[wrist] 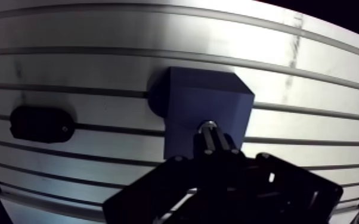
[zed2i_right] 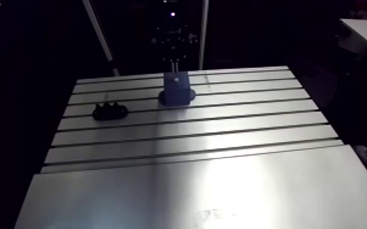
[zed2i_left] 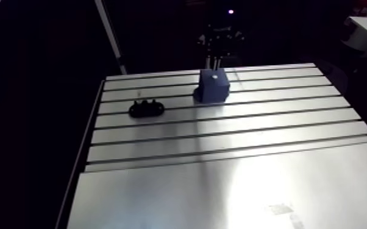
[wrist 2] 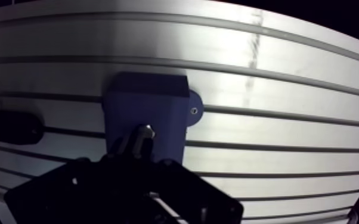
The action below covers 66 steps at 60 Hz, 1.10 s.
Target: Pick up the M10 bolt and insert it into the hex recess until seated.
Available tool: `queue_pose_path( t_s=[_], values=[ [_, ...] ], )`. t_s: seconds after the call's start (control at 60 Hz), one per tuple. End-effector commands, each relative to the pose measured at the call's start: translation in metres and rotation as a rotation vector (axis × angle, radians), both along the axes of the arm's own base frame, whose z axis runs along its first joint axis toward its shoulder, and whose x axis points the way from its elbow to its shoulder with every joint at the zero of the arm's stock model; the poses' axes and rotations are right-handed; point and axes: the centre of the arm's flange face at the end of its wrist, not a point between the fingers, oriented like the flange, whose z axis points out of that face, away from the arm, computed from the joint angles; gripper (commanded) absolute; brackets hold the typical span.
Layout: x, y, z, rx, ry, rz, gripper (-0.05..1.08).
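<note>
Wrist view: gripper [wrist: 213, 143] jaws clamped on the M10 bolt [wrist: 209, 126], tip at the blue block [wrist: 206, 98] top, upper-centre in arm view; we call pick done, seating not yet confirmed.

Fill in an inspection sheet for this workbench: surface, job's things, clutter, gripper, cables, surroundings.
Surface: slotted metal table, brightly lit near the front.
Job's things: blue block standing towards the far edge; bolt held at the block's top, seating cannot be told.
Clutter: small black holder lying beside the block, apart from it.
Gripper: gripper shut on the bolt, directly over the block.
Cables: nothing seen.
Surroundings: white tabletop at the upper right, pole behind the table, the rest dark.
</note>
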Motion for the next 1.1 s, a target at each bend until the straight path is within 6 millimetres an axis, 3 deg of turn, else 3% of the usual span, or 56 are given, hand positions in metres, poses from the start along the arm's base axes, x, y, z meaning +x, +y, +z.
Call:
queue_pose_path(
  t_s=[0.017,0.167,0.3,0.417,0.45,0.483,0.567,0.7,0.983,1.1],
  values=[
    [0.005,-0.005,0.039,0.003,0.010,0.006,0.00],
    [0.009,-0.010,0.069,-0.003,-0.008,0.009,0.00],
    [0.018,-0.013,0.109,0.003,-0.066,-0.012,0.00],
    [0.023,-0.013,0.133,0.007,-0.071,-0.038,0.00],
    [0.029,-0.016,0.153,0.009,-0.050,-0.043,0.00],
    [0.030,-0.017,0.160,0.007,-0.042,-0.045,0.00],
    [0.035,-0.020,0.168,0.003,-0.037,-0.055,0.00],
    [0.051,-0.050,0.177,0.001,-0.031,-0.014,0.01],
    [0.071,-0.054,0.201,0.004,0.039,-0.009,0.01],
    [0.080,-0.065,0.212,0.009,0.056,0.013,0.01]
  ],
)
